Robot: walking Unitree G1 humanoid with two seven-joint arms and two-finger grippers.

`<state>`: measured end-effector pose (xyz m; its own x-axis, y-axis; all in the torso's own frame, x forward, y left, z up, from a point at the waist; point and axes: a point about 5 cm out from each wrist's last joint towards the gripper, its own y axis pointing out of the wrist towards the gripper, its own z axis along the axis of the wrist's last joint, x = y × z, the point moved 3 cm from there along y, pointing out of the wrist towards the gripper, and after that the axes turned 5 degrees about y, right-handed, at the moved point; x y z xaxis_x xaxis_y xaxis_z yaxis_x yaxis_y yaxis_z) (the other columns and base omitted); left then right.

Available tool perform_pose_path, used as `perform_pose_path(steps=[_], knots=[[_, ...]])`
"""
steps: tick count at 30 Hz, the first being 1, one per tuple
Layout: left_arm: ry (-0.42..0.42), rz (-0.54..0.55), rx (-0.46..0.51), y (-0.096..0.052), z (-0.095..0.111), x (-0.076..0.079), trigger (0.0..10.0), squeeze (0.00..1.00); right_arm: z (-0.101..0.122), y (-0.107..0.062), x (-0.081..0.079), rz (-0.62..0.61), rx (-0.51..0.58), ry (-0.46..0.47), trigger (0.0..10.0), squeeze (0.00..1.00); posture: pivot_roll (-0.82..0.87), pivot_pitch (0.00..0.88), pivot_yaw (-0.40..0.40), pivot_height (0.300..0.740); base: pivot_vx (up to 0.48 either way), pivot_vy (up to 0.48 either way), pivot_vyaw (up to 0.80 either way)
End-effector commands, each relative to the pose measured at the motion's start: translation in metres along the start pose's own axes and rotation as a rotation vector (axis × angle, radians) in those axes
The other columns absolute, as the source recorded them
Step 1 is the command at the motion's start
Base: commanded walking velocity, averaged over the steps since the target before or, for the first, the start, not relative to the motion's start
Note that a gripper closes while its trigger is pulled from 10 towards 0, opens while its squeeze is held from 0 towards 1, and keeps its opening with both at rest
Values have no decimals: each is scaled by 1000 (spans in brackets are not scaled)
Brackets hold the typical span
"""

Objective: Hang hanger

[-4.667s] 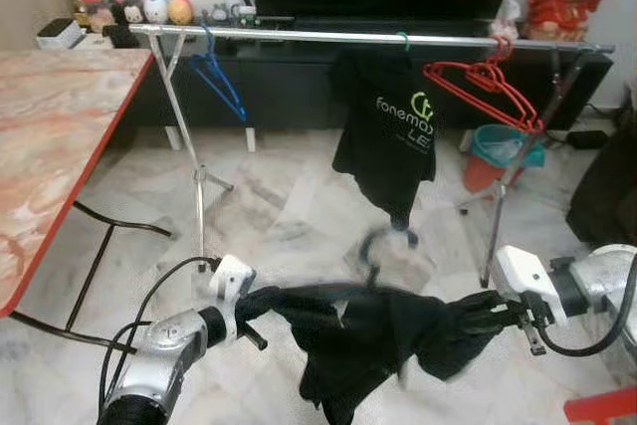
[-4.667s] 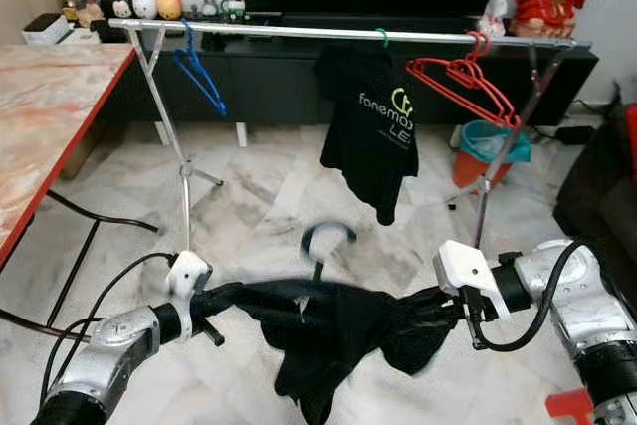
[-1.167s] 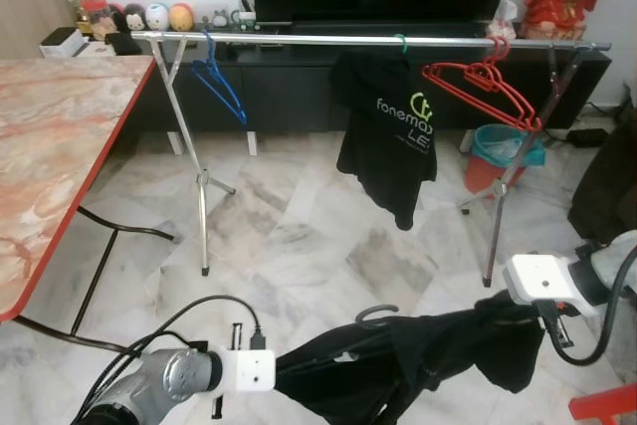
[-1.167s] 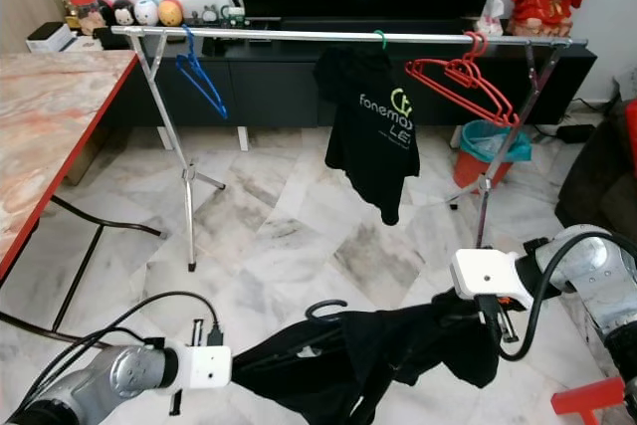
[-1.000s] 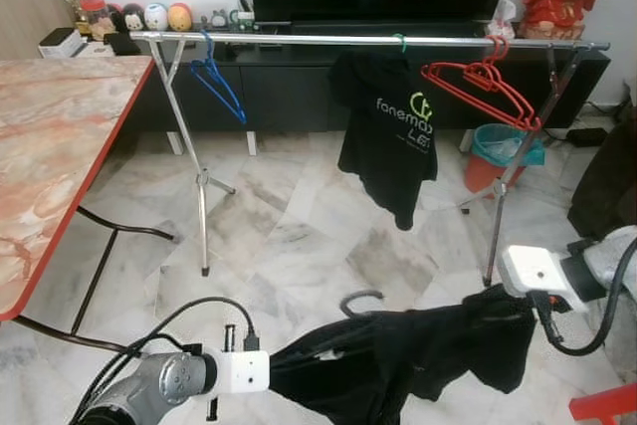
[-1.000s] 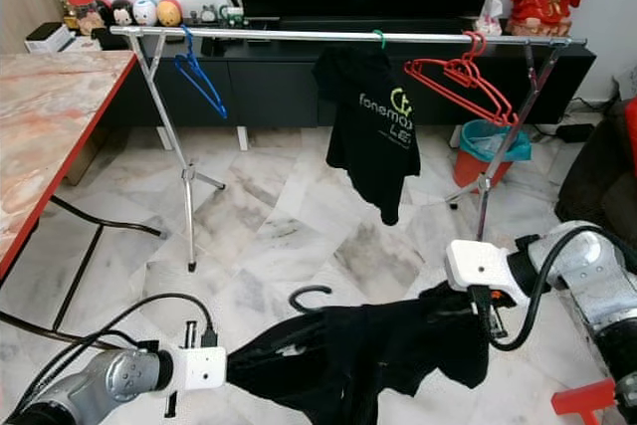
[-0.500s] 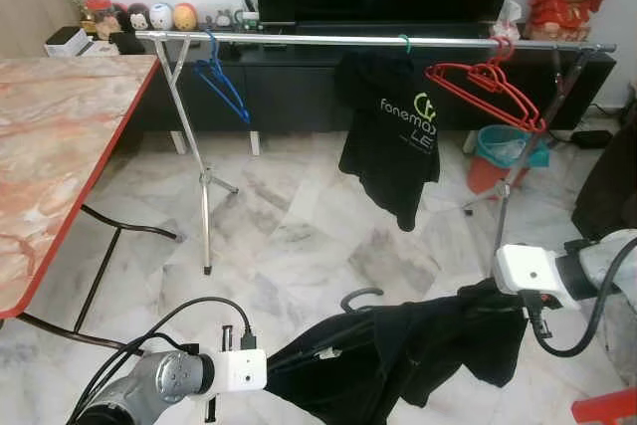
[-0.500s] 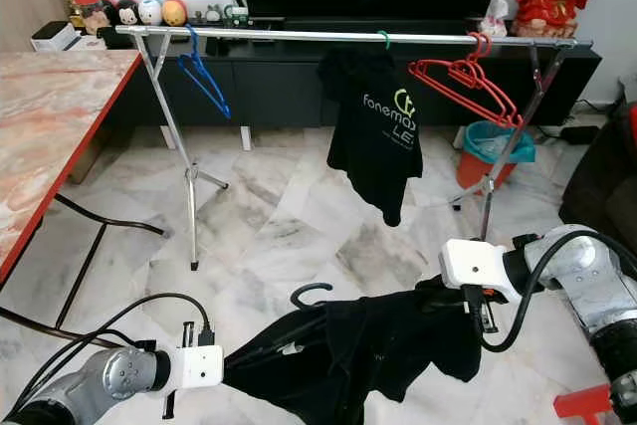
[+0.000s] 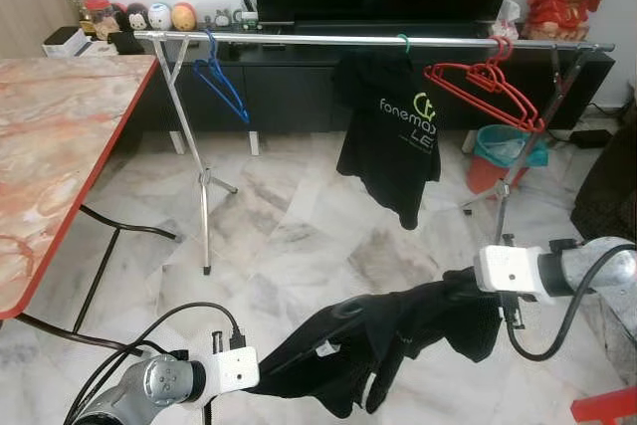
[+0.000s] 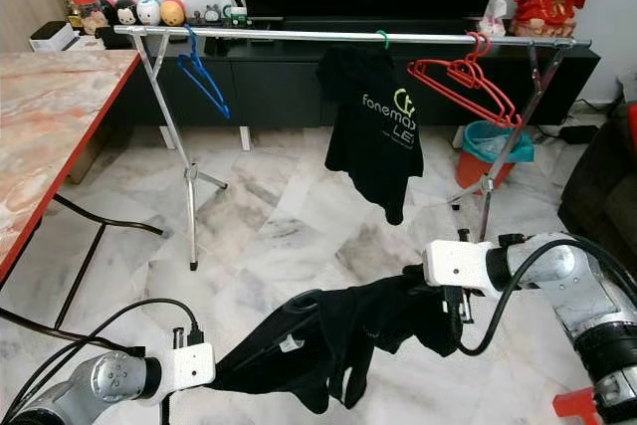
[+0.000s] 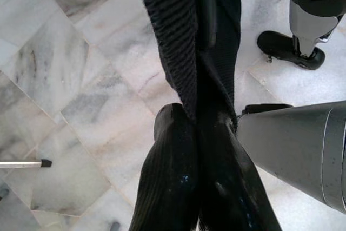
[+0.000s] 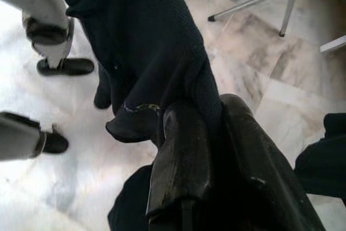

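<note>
A long silver metal clothes rail spans the room above the white marble floor, carrying a hung black printed T-shirt. Below it, a limp black garment stretches between both arms. The left gripper and right gripper each have their jaws clamped on an end of it.

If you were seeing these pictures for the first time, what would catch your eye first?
A black garment stretched low over the marble floor between the left gripper and right gripper, both jaws shut on the cloth. Behind it, a silver clothes rail carries a blue hanger, a hung black T-shirt and red hangers.
</note>
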<state>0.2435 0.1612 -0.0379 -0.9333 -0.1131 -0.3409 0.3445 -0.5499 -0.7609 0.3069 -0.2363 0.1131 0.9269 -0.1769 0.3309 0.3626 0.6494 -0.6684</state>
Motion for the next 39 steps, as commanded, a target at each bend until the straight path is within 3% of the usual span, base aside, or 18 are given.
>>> perform_pose_path(steps=[1,5,8,9,14,20,22,26,30,33,35,39], knots=[[-84,-72,-163,-16,-41,21,10000,0,13,-30,29,-184,62,-13,0,0,36,0,1,740,0,0,0],[-168,-140,-102,-13,-32,27,10000,0,14,-28,30,-201,97,-1,0,0,35,0,1,740,0,0,0],[-177,-202,-101,-14,-31,33,10000,0,16,-26,29,-200,109,-6,0,0,39,0,1,740,0,0,0],[-179,-280,-110,-18,-32,40,10000,0,17,-25,29,-202,119,-1,0,0,39,0,1,740,0,0,0],[-223,-432,-108,-29,-32,53,10000,0,20,-23,30,-213,145,3,0,0,41,0,4,740,0,0,0],[-280,-511,-33,-41,-22,56,10000,0,20,-22,29,-219,158,10,0,0,44,0,5,740,0,0,0],[-281,-509,-24,-42,-20,55,10000,0,22,-21,29,-223,176,19,0,0,44,0,5,740,0,0,0],[-242,-439,-98,-40,-28,45,10000,0,24,-17,26,-208,198,30,0,0,45,0,9,740,0,0,0],[-228,-472,-123,-42,-27,47,10000,0,26,-15,25,-210,204,20,0,0,42,0,9,740,0,0,0],[-215,-384,-137,-39,-28,39,10000,0,26,-12,19,-177,219,38,0,0,46,0,9,740,0,0,0],[-186,-280,-161,-33,-30,28,10000,0,25,-7,4,-90,225,59,0,0,49,0,9,740,0,0,0],[-191,-245,-142,-30,-27,22,10000,0,28,-5,0,-68,249,79,0,0,48,0,10,740,0,0,0]])
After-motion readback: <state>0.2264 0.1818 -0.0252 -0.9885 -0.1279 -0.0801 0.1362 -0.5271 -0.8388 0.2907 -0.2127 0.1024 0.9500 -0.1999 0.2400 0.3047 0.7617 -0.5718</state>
